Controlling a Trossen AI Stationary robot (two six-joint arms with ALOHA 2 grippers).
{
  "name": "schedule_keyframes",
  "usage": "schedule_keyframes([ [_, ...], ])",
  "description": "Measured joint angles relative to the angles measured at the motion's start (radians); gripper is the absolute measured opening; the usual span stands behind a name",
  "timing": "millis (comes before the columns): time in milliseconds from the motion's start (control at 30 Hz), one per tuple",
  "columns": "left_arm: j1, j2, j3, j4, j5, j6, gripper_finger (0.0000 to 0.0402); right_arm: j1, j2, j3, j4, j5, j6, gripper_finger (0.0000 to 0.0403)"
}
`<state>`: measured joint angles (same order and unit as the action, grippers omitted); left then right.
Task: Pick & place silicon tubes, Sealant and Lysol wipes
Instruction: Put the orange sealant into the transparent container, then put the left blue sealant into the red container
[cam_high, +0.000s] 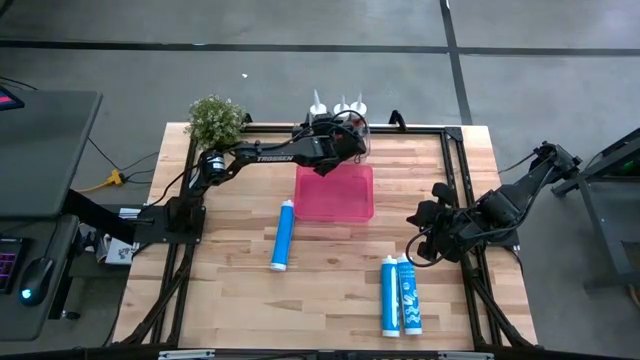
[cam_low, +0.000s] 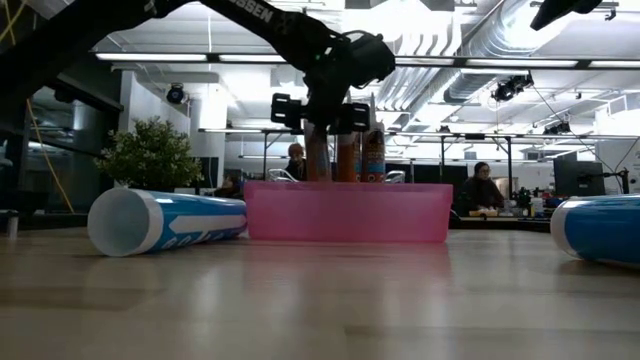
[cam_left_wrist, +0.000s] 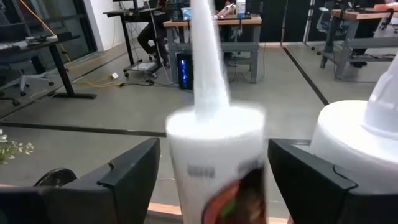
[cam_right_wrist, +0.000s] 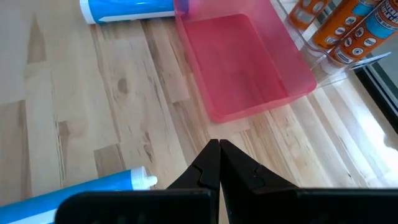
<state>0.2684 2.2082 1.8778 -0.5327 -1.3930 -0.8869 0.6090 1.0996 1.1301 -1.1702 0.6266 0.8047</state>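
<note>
Three sealant tubes (cam_high: 340, 106) stand upright in a clear holder at the table's far edge, nozzles up. My left gripper (cam_left_wrist: 213, 171) is open and level around one of them (cam_left_wrist: 214, 134), a finger on each side with a narrow gap. A second tube (cam_left_wrist: 364, 134) stands beside it. One blue silicone tube (cam_high: 283, 235) lies left of the pink tray (cam_high: 335, 205). Two more blue tubes (cam_high: 398, 295) lie side by side near the front. My right gripper (cam_high: 415, 250) hangs shut above the table beside them. The Lysol wipes are out of view.
A small potted plant (cam_high: 215, 120) stands at the far left corner. A black frame (cam_high: 455, 170) runs round the tabletop. Bare wood shows between the tray and the front edge. People sit at desks in the room beyond (cam_low: 483, 185).
</note>
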Motion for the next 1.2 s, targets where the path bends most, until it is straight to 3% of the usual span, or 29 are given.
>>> schedule_keyframes([
  [633,-0.023,0.0,0.0,-0.007,-0.013,0.029,0.0215,0.0,0.0,0.0,0.0,0.007,0.003,0.0],
  [967,-0.035,-0.018,0.0,-0.005,-0.031,0.065,0.021,0.0,0.0,0.0,0.0,0.006,0.001,0.0],
  [1200,-0.059,-0.107,0.001,-0.015,-0.014,0.163,0.021,0.0,0.0,0.0,0.0,-0.016,0.001,0.0],
])
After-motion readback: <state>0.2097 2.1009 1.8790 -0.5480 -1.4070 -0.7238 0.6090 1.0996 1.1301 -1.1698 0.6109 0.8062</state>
